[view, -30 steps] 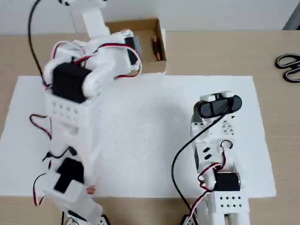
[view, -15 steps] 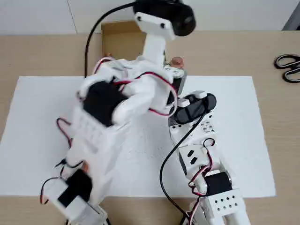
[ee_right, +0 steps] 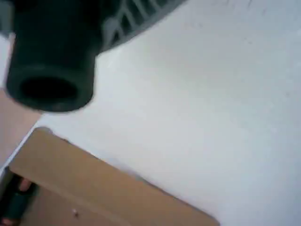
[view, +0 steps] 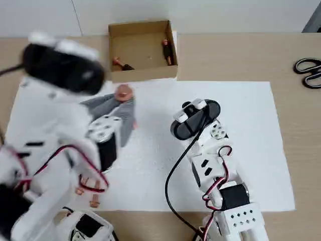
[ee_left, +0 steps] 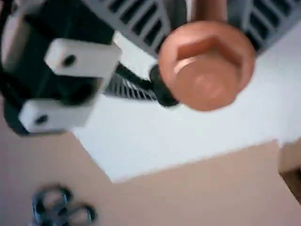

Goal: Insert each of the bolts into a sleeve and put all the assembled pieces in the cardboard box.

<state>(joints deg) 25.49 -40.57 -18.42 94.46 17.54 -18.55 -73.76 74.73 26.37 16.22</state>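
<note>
Bolt [view: 124, 92] clamped in left gripper [view: 120, 103], sleeve [ee_right: 49, 66] clamped in right gripper [ee_right: 117, 21] — not yet mated. Two assembled pieces [view: 168, 51] sit in cardboard box [view: 143, 50]; spare bolts [view: 95, 202] wait.

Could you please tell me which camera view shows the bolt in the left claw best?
The left wrist view: the bolt shows its copper head close and large. The high view shows it small, from above, gripped by the left claw.

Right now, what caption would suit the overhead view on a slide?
Left gripper holds a copper bolt over the white mat, near the cardboard box with two assembled pieces inside.
</note>
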